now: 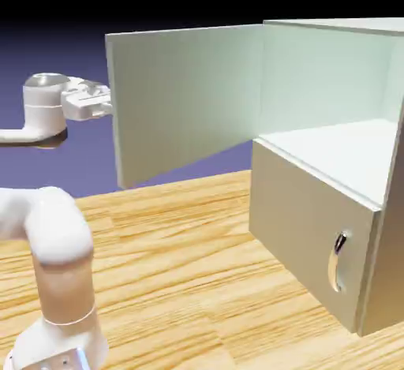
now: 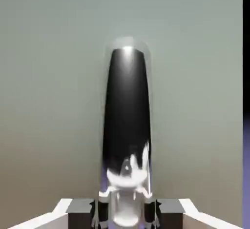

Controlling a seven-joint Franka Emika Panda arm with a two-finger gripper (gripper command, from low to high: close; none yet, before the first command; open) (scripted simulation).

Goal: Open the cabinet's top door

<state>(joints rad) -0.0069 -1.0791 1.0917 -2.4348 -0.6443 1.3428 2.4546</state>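
Note:
The cabinet (image 1: pixel 377 266) stands at the exterior view's right, its pale greenish interior (image 1: pixel 331 76) exposed. The top door (image 1: pixel 185 100) is swung wide open to the left, its pale inner face toward the camera. My gripper (image 1: pixel 107 102) reaches the door's far side at its left edge, its tips hidden behind the panel. In the hand view the door's curved chrome handle (image 2: pixel 126 120) rises large and dark against the grey-beige door face (image 2: pixel 49 76). My gripper (image 2: pixel 126 212) is shut on the handle's lower end, one grey finger (image 2: pixel 100 211) on each side.
The shorter lower panel (image 1: pixel 304 226) is closed, with its small chrome handle (image 1: pixel 338 262). The inner shelf (image 1: pixel 347 143) is bare. The wooden table (image 1: pixel 189 282) spreads in front of the cabinet. My arm's white base (image 1: pixel 59 282) stands at lower left.

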